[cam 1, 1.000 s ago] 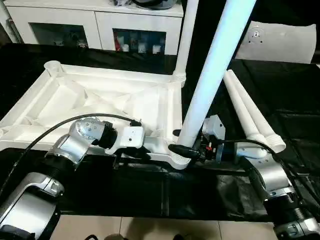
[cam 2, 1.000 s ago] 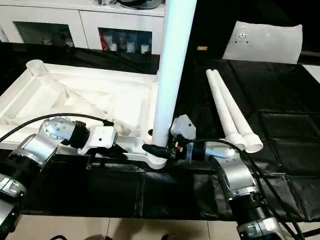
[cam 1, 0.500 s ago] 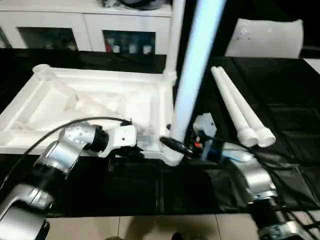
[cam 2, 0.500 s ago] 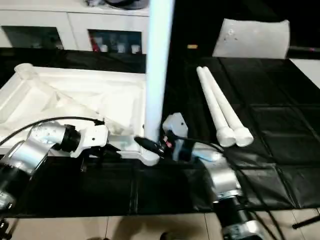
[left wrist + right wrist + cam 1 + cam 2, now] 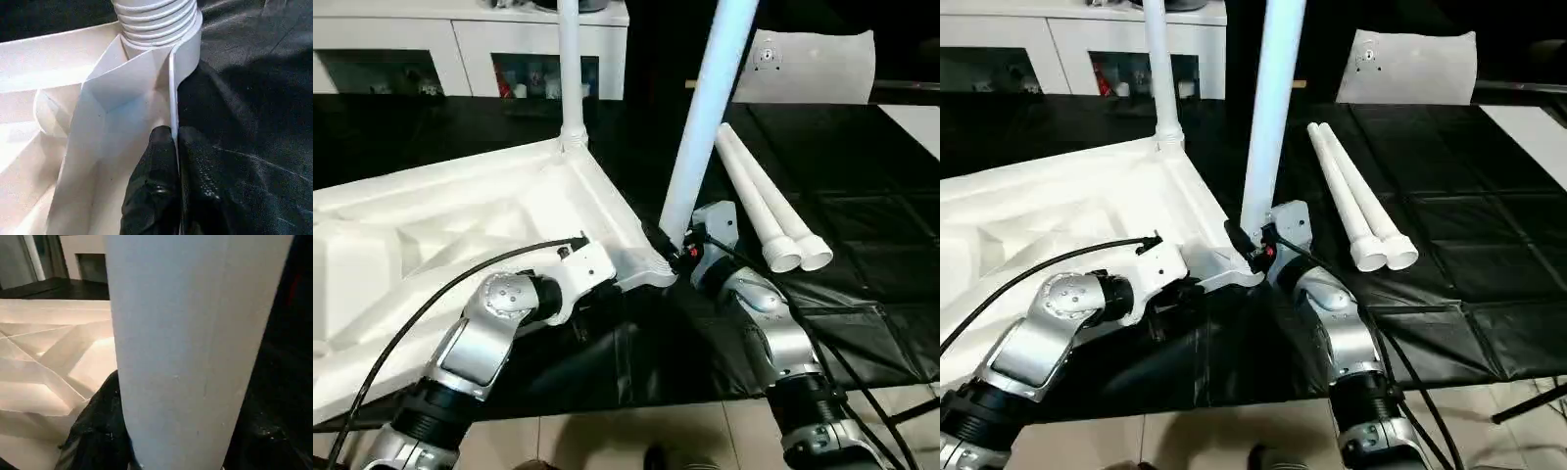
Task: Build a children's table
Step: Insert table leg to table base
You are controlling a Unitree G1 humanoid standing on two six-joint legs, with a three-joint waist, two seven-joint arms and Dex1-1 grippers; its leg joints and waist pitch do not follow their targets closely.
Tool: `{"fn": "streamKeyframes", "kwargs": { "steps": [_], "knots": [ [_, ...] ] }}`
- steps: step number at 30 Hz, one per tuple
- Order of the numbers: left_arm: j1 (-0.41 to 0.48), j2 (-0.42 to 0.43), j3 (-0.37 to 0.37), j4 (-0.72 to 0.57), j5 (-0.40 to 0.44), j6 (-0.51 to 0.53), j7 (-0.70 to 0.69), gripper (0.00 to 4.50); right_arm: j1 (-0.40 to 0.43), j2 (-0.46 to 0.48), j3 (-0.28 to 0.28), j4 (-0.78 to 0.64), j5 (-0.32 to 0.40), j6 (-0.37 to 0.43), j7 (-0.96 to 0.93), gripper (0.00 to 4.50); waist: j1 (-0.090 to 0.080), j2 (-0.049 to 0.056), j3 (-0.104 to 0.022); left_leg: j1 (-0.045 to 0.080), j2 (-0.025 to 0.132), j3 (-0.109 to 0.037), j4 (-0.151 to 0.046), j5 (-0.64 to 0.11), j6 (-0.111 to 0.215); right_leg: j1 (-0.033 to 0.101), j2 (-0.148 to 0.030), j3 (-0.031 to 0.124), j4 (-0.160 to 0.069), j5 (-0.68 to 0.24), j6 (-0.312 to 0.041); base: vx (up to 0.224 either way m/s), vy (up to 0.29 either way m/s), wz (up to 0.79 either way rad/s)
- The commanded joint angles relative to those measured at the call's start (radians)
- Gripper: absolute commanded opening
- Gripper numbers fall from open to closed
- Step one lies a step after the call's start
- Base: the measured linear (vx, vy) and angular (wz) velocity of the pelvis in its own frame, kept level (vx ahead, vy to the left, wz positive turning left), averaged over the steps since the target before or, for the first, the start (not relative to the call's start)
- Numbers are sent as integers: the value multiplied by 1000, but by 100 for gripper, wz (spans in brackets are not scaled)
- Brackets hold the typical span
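Left eye view: white table top (image 5: 460, 220) lies ribs-up, left gripper (image 5: 176, 147) pinching its rim, right gripper (image 5: 677, 253) clasping upright leg (image 5: 700, 127).

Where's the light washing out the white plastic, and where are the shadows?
Left eye view: light glares on the table top's ribbed underside, flattening its ribs toward the left. Left wrist view: the black cloth lies dark, with sheen on its wrinkles. Right wrist view: the leg is dimly lit, without glare.
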Motion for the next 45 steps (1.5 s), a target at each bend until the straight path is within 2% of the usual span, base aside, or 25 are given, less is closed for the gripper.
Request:
{"fn": "streamKeyframes", "kwargs": {
  "steps": [1, 5, 6, 10, 11, 12, 16, 17, 19, 21, 23, 25, 27, 30, 32, 33, 35, 37, 38, 40, 43, 45],
  "knots": [
    [-9, 12, -33, 8, 23, 28, 28, 0, 37, 8, 17, 99, -28, 52, -10, 190, -8, 14, -28, 11, 40, -36, -82, -525, 8, 4, -78, 29, -108, -701, -49, 0, 0, 0],
    [-22, 24, -33, 33, 24, 13, 24, 0, 34, 12, 1, 104, -14, 78, -23, 190, -7, 15, -31, 5, 45, -35, -89, -510, 6, 11, -77, 32, -99, -596, -84, 0, 0, 0],
    [-31, 28, -33, 50, 21, 0, 20, 0, 30, 15, -8, 112, 1, 95, -14, 190, -4, 17, -32, 11, 45, -32, -87, -515, 5, 6, -76, 35, -99, -583, -94, 0, 0, 0],
    [-37, 29, -34, 66, 15, -26, 8, 0, 25, 14, -14, 124, 14, 104, -1, 190, -3, 15, -30, 12, 43, -31, -85, -521, 7, 6, -77, 33, -102, -606, -91, 0, 0, 0],
    [-42, 29, -32, 78, 20, -31, 31, 0, 22, 16, -20, 129, 30, 112, 16, 246, -2, 20, -31, 14, 42, -31, -84, -520, 6, 6, -78, 33, -102, -613, -90, 0, 0, 0],
    [-44, 28, -29, 82, 19, -31, 38, 0, 22, 16, -20, 130, 30, 112, 16, 246, -2, 16, -31, 14, 43, -30, -84, -519, 8, 6, -78, 33, -105, -619, -88, 0, 0, 0],
    [-72, 22, -5, 126, -8, -34, 41, 0, 21, 8, -20, 127, 19, 108, 6, 285, 3, 17, -38, 12, 43, -27, -82, -482, 10, 9, -77, 35, -99, -571, -107, 0, 0, 0],
    [-79, 26, -3, 138, -14, -46, 31, 0, 21, 1, -13, 127, 5, 100, 7, 303, 6, 18, -37, 13, 44, -25, -82, -477, 10, 8, -77, 36, -98, -555, -114, 0, 0, 0],
    [-96, 32, 3, 168, -21, -71, 21, 0, 23, -17, 5, 126, -30, 82, -1, 307, 5, 19, -38, 9, 42, -23, -81, -470, 11, 10, -76, 34, -98, -556, -117, 0, 0, 0],
    [-110, 37, 5, 186, -31, -92, 4, 0, 39, -19, -6, 100, 9, 124, 44, 324, 7, 22, -40, 13, 40, -23, -77, -464, 15, 12, -77, 34, -101, -575, -113, 0, 0, 0],
    [-120, 43, 4, 202, -37, -113, -10, 0, 59, -30, -9, 73, 19, 133, 59, 351, 5, 23, -41, 6, 43, -27, -81, -462, 15, 19, -79, 30, -99, -581, -108, 0, 0, 0],
    [-127, 47, 3, 216, -40, -128, -18, 0, 76, -39, -13, 46, 32, 143, 73, 364, 8, 20, -42, 5, 41, -23, -78, -443, 22, 19, -80, 32, -102, -569, -110, 0, 0, 0],
    [-138, 53, -3, 239, -50, -152, -27, 0, 91, -48, -15, 20, 38, 144, 82, 387, 7, 27, -42, 7, 42, -24, -78, -442, 23, 19, -79, 29, -102, -574, -114, 0, 0, 0],
    [-156, 65, -17, 286, -61, -205, -65, 0, 143, -92, -14, -74, 67, 216, 131, 408, 12, 24, -41, 11, 39, -22, -74, -440, 29, 19, -80, 26, -109, -607, -98, 0, 0, 0],
    [-171, 71, -27, 319, -66, -242, -95, 0, 173, -127, -19, -122, 84, 205, 181, 420, 12, 30, -41, 9, 40, -22, -73, -435, 31, 22, -81, 22, -112, -617, -94, 0, 0, 0],
    [-178, 73, -31, 334, -69, -256, -111, 0, 183, -142, -24, -143, 93, 201, 203, 438, 13, 30, -42, 8, 40, -22, -71, -426, 33, 23, -82, 21, -112, -610, -97, 0, 0, 0],
    [-190, 82, -41, 356, -68, -281, -135, 0, 195, -164, -36, -179, 116, 208, 232, 447, 15, 27, -41, 5, 40, -21, -71, -409, 38, 26, -82, 18, -111, -604, -101, 0, 0, 0],
    [-202, 91, -54, 378, -67, -312, -163, 0, 203, -195, -48, -216, 135, 210, 263, 447, 18, 27, -43, 1, 40, -19, -71, -374, 45, 31, -83, 20, -106, -580, -105, 0, 0, 0],
    [-207, 94, -59, 390, -67, -328, -173, 0, 206, -207, -51, -231, 140, 214, 273, 447, 20, 28, -43, 3, 41, -19, -71, -364, 45, 30, -83, 22, -103, -569, -108, 0, 0, 0],
    [-221, 100, -70, 416, -77, -370, -219, 0, 209, -247, -55, -272, 151, 228, 311, 447, 29, 33, -46, 4, 45, -13, -71, -319, 50, 32, -80, 27, -94, -494, -135, 0, 0, 0],
    [-236, 106, -85, 445, -95, -430, -295, 0, 200, -292, -50, -290, 146, 225, 355, 447, 37, 32, -51, 2, 44, -8, -69, -283, 55, 38, -80, 30, -87, -429, -155, 0, 0, 0],
    [-244, 108, -93, 461, -107, -456, -341, 0, 191, -312, -43, -296, 146, 224, 382, 447, 46, 33, -57, 7, 47, -2, -64, -259, 56, 36, -78, 34, -74, -346, -185, 0, 0, 0]
  ]
}}
